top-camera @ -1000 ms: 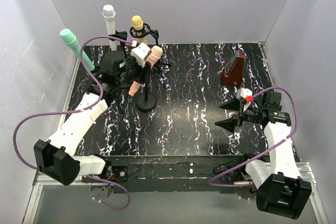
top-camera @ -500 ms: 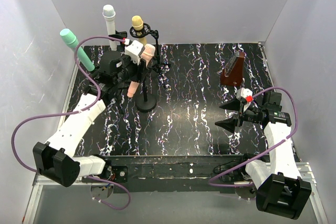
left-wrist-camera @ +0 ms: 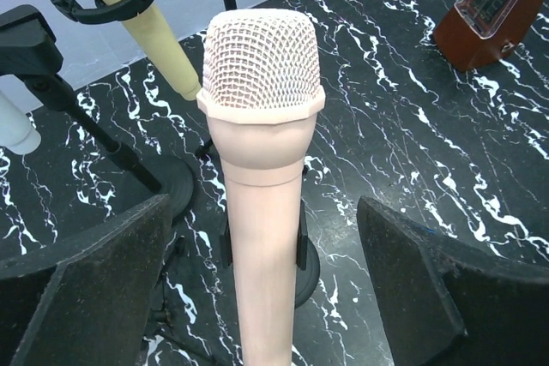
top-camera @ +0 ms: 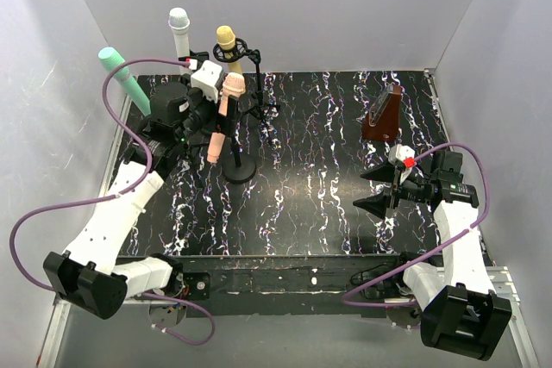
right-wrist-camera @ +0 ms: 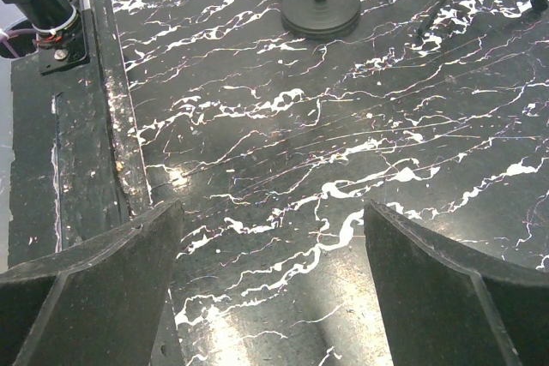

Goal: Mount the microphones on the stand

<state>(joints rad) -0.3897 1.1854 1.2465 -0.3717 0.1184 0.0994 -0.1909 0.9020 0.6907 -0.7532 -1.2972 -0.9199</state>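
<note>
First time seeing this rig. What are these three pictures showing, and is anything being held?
Two white robot arms are bolted at the table's near edge. The wide picture comes from a fixed camera above and behind them: left arm, right arm. The other two come from cameras on the wrists; the dark wedges at their sides are each arm's own fingers. On the black marbled table are microphone stands and a brown metronome. The mint microphone, white microphone and yellow microphone sit in stands at the back. The left fingers are spread either side of the peach-pink microphone without touching it; it appears to sit in a stand's clip. The right fingers are open above the table. Nothing is held.
</note>
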